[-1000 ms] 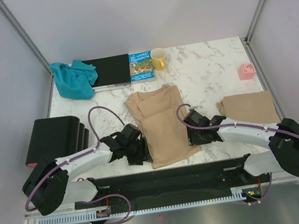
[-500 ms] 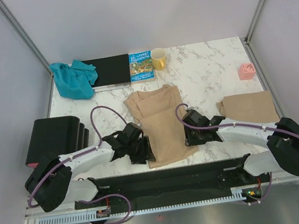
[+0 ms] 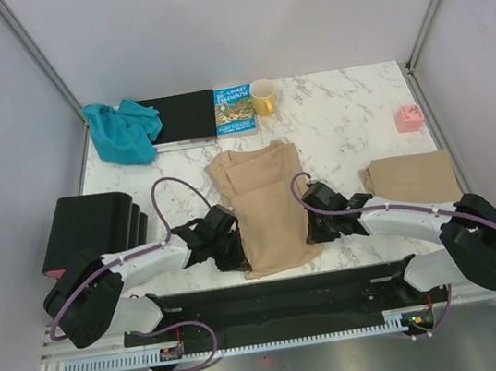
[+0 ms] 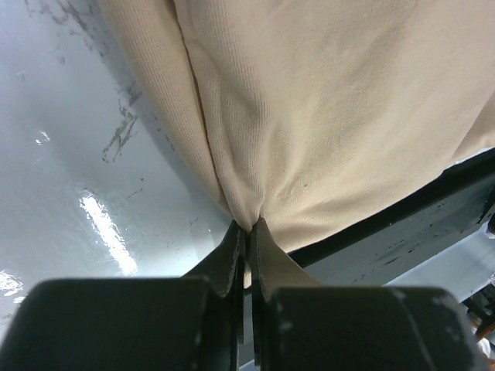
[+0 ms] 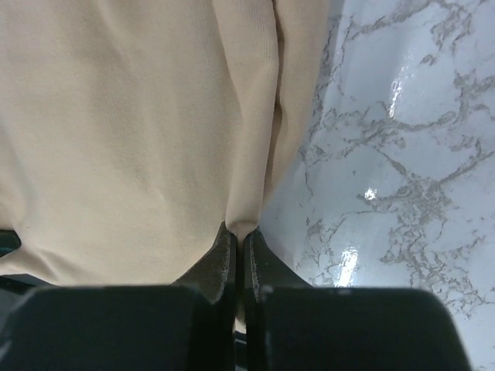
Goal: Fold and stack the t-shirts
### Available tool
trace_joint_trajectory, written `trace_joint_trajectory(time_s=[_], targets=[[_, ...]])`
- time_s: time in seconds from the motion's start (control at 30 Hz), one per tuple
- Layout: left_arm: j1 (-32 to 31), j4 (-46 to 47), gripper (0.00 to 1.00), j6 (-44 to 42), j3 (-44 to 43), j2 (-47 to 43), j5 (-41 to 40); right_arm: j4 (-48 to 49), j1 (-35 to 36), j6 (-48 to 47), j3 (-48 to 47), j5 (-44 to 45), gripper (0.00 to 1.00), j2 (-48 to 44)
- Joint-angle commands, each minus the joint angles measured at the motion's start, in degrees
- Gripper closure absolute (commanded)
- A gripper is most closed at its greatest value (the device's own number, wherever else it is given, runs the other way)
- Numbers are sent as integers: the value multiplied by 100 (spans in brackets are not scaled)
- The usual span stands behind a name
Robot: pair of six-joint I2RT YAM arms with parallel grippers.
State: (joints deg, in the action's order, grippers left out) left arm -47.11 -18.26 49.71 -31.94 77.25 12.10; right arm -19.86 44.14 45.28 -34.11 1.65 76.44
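Observation:
A tan t-shirt lies folded lengthwise in the middle of the table, its bottom hem near the front edge. My left gripper is shut on its near left corner; the left wrist view shows cloth pinched at the left gripper's tips. My right gripper is shut on the near right corner, with cloth bunched into the right gripper's tips. A second tan t-shirt lies folded at the right. A teal-blue garment sits crumpled at the back left.
A black board, a colourful book and a yellow mug line the back edge. A pink block sits at the far right. A black rack stands at the left. A black rail runs along the front.
My right gripper moved slightly inward, and both grippers shut on the cloth at the shirt's near corners. The hem has drawn slightly narrower between them.

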Motion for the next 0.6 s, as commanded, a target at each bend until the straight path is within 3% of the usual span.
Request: trace_joint_trajectory(time_s=[0.0,0.23,0.57], targets=[[-35,-55,98,21,83,-166,-155,-115,112,34,142,-148,100,11],[-26,-476,98,-76,-154,-614,-620,-229,130,-54,-69,-147,100,-428],[176,-1153,98,-366,-1182,-1212,-1367,-721,121,-511,-921,327,100,-754]])
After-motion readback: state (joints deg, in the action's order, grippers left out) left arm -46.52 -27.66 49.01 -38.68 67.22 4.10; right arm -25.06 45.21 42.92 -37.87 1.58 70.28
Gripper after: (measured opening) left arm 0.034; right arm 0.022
